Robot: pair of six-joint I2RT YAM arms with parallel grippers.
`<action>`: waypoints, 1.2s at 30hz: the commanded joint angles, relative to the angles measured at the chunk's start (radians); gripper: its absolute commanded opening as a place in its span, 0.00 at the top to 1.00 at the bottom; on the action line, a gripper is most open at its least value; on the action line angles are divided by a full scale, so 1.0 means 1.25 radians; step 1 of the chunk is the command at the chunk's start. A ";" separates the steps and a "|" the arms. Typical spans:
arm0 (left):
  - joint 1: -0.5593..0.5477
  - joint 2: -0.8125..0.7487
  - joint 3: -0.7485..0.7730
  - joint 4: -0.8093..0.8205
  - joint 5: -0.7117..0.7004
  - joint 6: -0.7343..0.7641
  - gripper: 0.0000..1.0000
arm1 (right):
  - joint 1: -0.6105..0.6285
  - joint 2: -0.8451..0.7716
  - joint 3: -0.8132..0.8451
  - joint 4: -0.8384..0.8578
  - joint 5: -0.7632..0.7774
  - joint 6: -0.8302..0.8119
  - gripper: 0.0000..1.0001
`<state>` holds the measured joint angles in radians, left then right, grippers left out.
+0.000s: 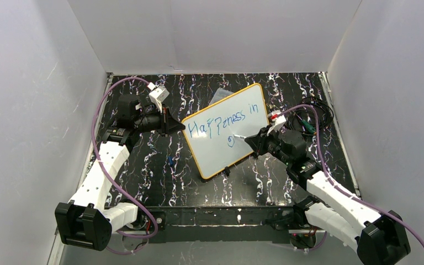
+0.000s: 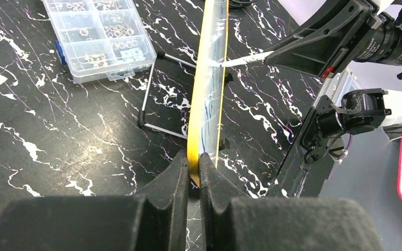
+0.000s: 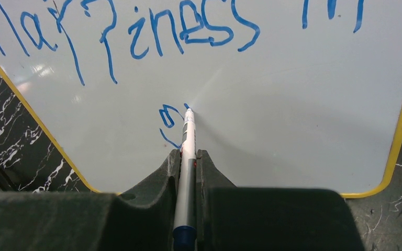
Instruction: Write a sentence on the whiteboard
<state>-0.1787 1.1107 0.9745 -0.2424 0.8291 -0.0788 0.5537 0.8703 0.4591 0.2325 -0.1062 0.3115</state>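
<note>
Right claw [image 3: 188, 156] pinches a marker [image 3: 188, 157], tip touching the whiteboard [image 3: 303, 115] below blue lettering [image 3: 188, 31].

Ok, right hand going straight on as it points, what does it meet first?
The whiteboard: the marker clamped in the right hand looks to have its tip on the board face.

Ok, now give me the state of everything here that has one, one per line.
whiteboard, propped on its wire stand.
sentence, unfinished: "Happiness in" written, second line just begun.
marker, tip on the board.
left gripper, shut on the whiteboard's edge.
right gripper, shut on the marker.
compartment box, lid looks closed.
</note>
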 commanded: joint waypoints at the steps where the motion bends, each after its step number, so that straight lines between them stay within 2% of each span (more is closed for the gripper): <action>1: -0.005 -0.021 -0.005 0.005 0.041 0.021 1.00 | -0.004 -0.019 -0.027 -0.025 0.026 0.007 0.99; 17: -0.005 -0.017 -0.003 0.006 0.042 0.020 1.00 | -0.004 -0.075 0.016 -0.002 0.002 0.031 0.99; 27: -0.006 -0.012 -0.003 0.006 0.041 0.020 1.00 | -0.004 -0.002 0.037 0.086 -0.009 0.019 0.99; 32: -0.005 -0.012 -0.002 0.006 0.042 0.020 1.00 | -0.004 0.016 0.034 0.086 0.001 0.012 0.99; 36: -0.005 -0.012 -0.002 0.006 0.042 0.020 1.00 | -0.004 -0.017 0.036 0.058 0.004 0.010 0.99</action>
<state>-0.1783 1.1114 0.9745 -0.2413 0.8318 -0.0788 0.5537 0.8825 0.4610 0.2726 -0.1112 0.3389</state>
